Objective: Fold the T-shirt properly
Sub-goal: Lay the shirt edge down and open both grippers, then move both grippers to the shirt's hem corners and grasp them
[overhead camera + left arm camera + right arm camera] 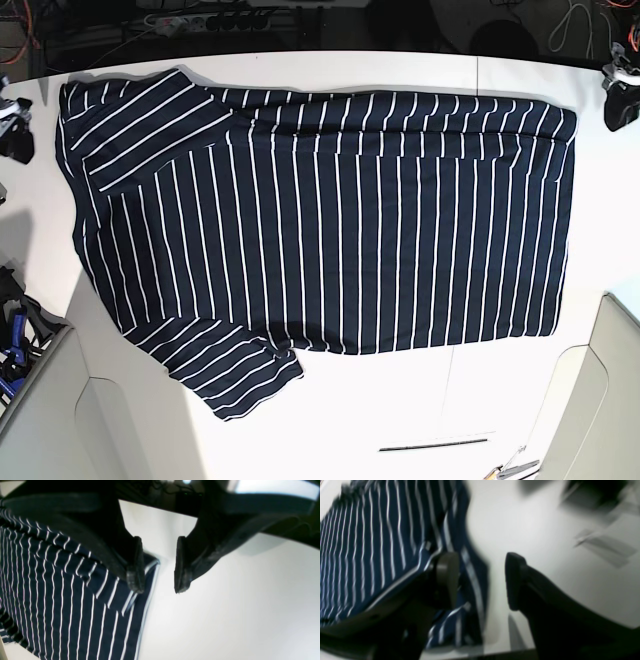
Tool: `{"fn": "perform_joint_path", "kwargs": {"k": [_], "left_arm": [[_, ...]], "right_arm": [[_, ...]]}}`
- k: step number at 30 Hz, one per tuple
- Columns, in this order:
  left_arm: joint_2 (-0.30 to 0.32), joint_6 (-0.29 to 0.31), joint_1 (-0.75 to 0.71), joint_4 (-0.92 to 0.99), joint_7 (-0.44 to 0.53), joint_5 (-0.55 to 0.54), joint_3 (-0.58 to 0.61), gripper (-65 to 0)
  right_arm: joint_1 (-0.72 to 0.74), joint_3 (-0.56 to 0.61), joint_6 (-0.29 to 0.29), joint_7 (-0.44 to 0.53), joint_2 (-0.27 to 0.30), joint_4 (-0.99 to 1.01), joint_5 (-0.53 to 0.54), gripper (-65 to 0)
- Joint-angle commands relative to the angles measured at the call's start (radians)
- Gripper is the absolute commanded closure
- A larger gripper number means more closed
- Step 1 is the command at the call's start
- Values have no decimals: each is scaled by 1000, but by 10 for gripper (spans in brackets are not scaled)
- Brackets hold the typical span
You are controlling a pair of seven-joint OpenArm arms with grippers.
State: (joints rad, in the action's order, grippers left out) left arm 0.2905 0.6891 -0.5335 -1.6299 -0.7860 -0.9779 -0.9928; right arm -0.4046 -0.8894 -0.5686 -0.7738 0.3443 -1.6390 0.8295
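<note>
The T-shirt (330,220), dark navy with thin white stripes, lies partly folded on the white table (400,400), sleeves toward the left. My left gripper (158,588) is open and empty; one finger (136,565) hangs over the shirt's hem corner (75,592), the other over bare table. In the base view it sits at the far right edge (618,95), beside the shirt's upper right corner. My right gripper (481,567) is open and empty at a shirt edge (382,542), with one finger (447,577) over the fabric. It shows at the left edge of the base view (15,135).
Cables and a power strip (200,18) run along the table's far edge. A thin dark strip (430,445) and small tools (510,465) lie near the front. A blue object (15,345) sits at the left. Pale panels (600,400) stand at both front corners.
</note>
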Motion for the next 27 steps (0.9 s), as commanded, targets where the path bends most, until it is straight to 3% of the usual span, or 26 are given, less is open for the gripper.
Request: {"fn": "perform_joint_path", "kwargs": {"k": [1, 5, 9, 17, 27], "left_arm": [[31, 9, -4, -17, 18, -21, -10, -230], [80, 9, 11, -17, 18, -40, -10, -234], [116, 9, 52, -16, 18, -43, -10, -331], [179, 9, 123, -16, 18, -40, 32, -334], [237, 9, 266, 47, 87, 157, 241, -335]], "right_arm": [[13, -13, -3, 33, 32, -17, 10, -302], [97, -15, -3, 37, 66, -12, -37, -302], [203, -7, -2, 37, 82, 3, -39, -302], [410, 95, 0, 110, 93, 140, -146, -302], [723, 354, 0, 334, 93, 589, -350, -302]]}}
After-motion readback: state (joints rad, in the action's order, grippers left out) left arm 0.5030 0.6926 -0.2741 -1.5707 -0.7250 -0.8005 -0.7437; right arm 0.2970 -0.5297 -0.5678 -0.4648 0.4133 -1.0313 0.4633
